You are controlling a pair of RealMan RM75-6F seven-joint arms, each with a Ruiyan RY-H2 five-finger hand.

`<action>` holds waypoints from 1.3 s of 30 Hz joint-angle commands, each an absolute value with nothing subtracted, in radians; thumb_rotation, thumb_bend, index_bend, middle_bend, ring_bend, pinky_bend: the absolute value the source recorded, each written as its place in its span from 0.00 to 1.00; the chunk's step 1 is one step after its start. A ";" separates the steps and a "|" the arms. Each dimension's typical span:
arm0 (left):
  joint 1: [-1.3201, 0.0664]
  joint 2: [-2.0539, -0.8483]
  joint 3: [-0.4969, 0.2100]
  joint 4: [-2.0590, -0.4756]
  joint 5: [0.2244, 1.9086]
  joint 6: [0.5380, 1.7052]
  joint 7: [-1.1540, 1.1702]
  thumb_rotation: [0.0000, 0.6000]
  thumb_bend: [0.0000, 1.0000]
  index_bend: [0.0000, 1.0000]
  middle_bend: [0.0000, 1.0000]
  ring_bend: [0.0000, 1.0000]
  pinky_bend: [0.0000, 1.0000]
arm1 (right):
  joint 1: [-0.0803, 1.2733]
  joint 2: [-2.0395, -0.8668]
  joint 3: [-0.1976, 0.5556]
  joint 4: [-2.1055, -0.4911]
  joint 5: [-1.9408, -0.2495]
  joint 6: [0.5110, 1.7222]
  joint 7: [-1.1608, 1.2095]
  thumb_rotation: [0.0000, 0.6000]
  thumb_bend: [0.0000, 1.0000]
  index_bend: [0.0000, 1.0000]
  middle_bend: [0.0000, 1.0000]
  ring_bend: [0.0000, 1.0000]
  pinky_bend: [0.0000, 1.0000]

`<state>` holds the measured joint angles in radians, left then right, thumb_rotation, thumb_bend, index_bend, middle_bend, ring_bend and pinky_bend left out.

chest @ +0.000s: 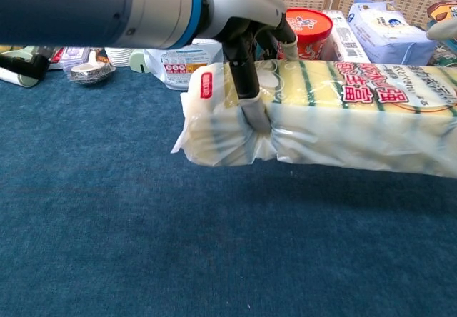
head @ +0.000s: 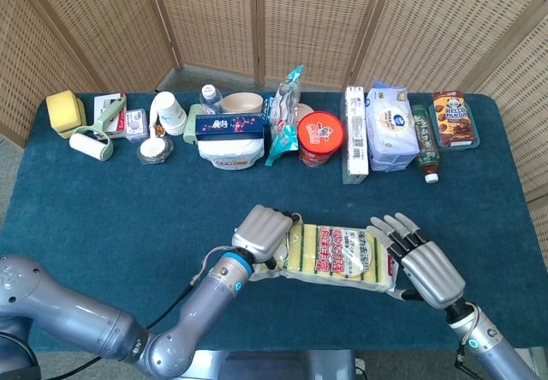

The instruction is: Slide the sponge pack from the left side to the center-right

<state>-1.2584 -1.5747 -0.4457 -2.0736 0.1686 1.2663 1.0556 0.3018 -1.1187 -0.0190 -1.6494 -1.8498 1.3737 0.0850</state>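
Sponge pack (head: 338,254), light, soft and crinkly in its slippery wrap, is held lower centre-right above the desk (head: 103,209), left hand (head: 264,232) fingers (chest: 255,110) clamping its end, right hand (head: 425,265) spread alongside.

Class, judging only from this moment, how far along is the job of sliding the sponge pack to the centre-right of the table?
Mostly done: the sponge pack is already held in the air right of the table's middle, near the front edge. In hand: the left hand grips its left end, while the right hand rests against its right end with fingers spread. Left: possibly a little more moving rightward, then lowering and releasing.
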 commanded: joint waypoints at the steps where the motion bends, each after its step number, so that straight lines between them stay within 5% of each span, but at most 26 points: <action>1: -1.295 -1.570 -0.465 -2.054 0.129 1.279 1.056 1.00 0.00 0.37 0.55 0.54 0.65 | 0.298 -1.117 -0.023 -1.652 -1.848 1.382 0.070 1.00 0.00 0.00 0.00 0.00 0.00; 18: -1.366 -1.522 -0.470 -2.061 0.076 1.334 1.046 1.00 0.00 0.37 0.55 0.53 0.65 | 0.280 -1.090 -0.046 -1.666 -1.836 1.394 0.025 1.00 0.00 0.00 0.00 0.00 0.00; 33: -1.400 -1.546 -0.479 -2.075 0.044 1.328 0.982 1.00 0.00 0.37 0.55 0.53 0.65 | 0.266 -1.282 0.026 -1.673 -1.790 1.431 -0.222 1.00 0.00 0.00 0.00 0.00 0.00; 35: -1.407 -1.551 -0.479 -2.081 0.041 1.332 0.976 1.00 0.00 0.37 0.55 0.53 0.65 | 0.262 -1.355 0.064 -1.640 -1.805 1.496 -0.260 1.00 0.00 0.01 0.08 0.03 0.07; 37: -1.411 -1.552 -0.477 -2.085 0.041 1.338 0.972 1.00 0.00 0.37 0.55 0.53 0.65 | 0.259 -1.403 0.077 -1.597 -1.818 1.533 -0.276 1.00 0.00 0.14 0.30 0.17 0.24; 39: -1.413 -1.552 -0.474 -2.088 0.042 1.343 0.965 1.00 0.00 0.37 0.55 0.53 0.65 | 0.257 -1.430 0.083 -1.567 -1.825 1.559 -0.267 1.00 0.06 0.47 0.57 0.39 0.51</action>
<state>-1.4121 -1.5518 -0.4750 -2.0872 0.0416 1.3414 0.9667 0.2626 -1.3738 0.0574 -1.6179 -1.8096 1.5067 -0.2508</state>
